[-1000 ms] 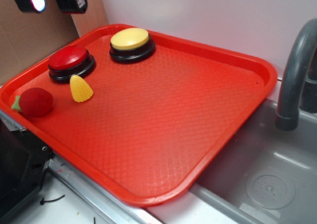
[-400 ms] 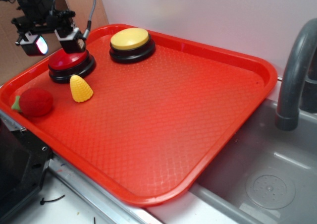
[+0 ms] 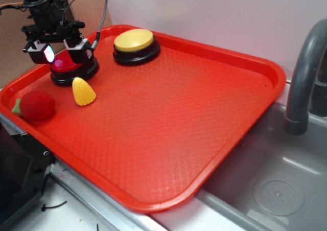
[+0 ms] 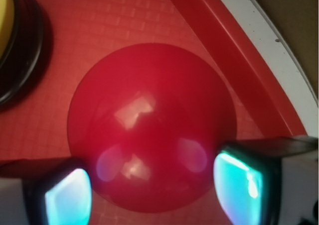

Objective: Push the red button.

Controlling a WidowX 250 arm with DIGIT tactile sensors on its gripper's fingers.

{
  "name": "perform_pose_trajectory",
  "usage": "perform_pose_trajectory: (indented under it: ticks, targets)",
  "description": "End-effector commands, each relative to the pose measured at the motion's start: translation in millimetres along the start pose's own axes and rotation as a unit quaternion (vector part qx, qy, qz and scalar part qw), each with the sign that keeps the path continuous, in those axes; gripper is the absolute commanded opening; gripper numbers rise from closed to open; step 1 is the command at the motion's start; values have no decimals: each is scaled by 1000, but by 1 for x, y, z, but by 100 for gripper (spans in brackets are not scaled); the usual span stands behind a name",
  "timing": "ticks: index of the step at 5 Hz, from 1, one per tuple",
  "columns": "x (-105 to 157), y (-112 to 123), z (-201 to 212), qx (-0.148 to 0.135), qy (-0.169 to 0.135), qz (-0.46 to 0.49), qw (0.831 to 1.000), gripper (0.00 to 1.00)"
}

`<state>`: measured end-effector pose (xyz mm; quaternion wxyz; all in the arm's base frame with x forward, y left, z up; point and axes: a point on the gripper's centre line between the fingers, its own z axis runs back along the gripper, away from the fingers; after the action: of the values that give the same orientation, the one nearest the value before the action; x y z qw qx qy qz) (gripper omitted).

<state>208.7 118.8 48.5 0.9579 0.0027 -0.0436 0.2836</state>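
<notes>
Exterior view: one red tray (image 3: 168,123) carries two push buttons, one yellow corn toy (image 3: 83,91) and one fuzzy red toy fruit (image 3: 36,105). The red button (image 3: 67,67) sits at the tray's far-left corner, the yellow button (image 3: 135,45) near it along the back edge. One gripper (image 3: 60,52) stands spread wide directly over the red dome, holding nothing; contact with the dome appears likely but cannot be confirmed. One grey faucet (image 3: 305,77) and sink (image 3: 276,190) lie right. No legible writing is seen
</notes>
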Motion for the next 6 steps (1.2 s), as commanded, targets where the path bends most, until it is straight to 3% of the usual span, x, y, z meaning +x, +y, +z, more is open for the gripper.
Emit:
perform_pose_trajectory:
  ticks: [1, 2, 3, 4, 6]
  targets:
    - [-3, -6, 31, 26, -31, -8, 999, 100]
    - [-8, -8, 60, 30, -39, -14, 999, 100]
    - [-13, -9, 78, 20, -22, -11, 999, 100]
    - [-16, -14, 91, -8, 10, -26, 1000, 100]
    - [-18, -18, 108, -2, -11, -20, 1000, 100]
